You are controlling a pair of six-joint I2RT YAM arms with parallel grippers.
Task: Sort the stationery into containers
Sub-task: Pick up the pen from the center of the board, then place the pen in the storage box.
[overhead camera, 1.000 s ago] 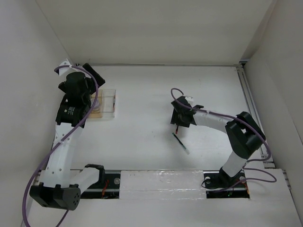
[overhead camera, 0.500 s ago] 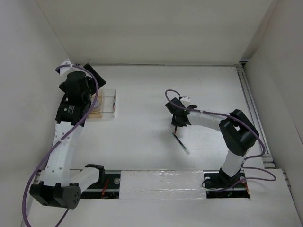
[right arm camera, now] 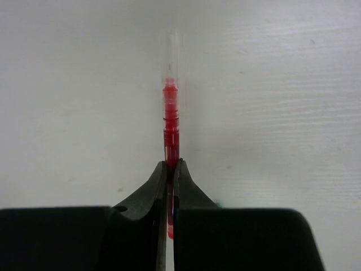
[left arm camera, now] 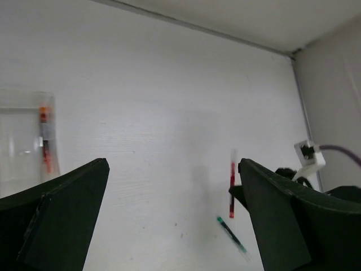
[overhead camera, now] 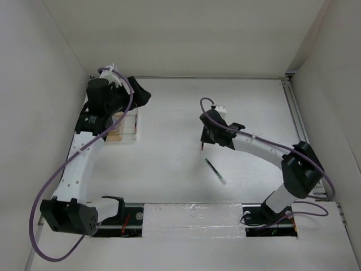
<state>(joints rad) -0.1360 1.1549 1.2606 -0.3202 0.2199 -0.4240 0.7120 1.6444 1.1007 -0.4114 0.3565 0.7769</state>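
The red pen [right arm camera: 171,121], clamped in the right gripper [right arm camera: 170,166], is now lifted for carrying. The left gripper [left arm camera: 173,169] is held apart.

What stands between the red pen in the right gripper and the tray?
Nothing visible lies on the table between red pen and tray. The left arm hangs partly over the tray; the green pen lies off that path.
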